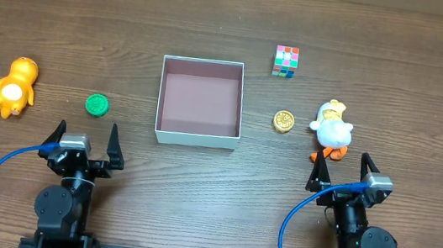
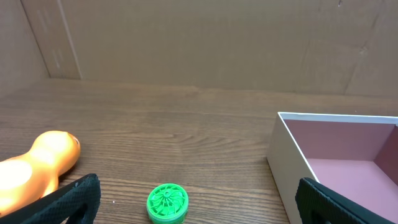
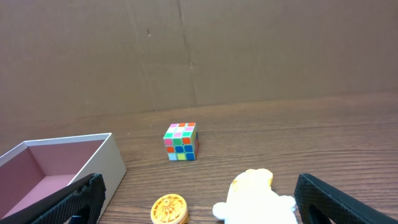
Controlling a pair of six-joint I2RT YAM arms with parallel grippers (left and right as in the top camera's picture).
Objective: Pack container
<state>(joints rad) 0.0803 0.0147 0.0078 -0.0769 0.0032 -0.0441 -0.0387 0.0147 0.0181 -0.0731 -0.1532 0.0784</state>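
Both left fingers (image 1: 115,149) and right fingers (image 1: 314,178) gape wide, container (image 1: 196,140) apart between them.

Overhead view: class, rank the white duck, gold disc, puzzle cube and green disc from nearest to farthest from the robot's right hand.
1. white duck: just beyond the right hand.
2. gold disc: left of the duck.
3. puzzle cube: farther back on the table.
4. green disc: beyond the container, on the left side.
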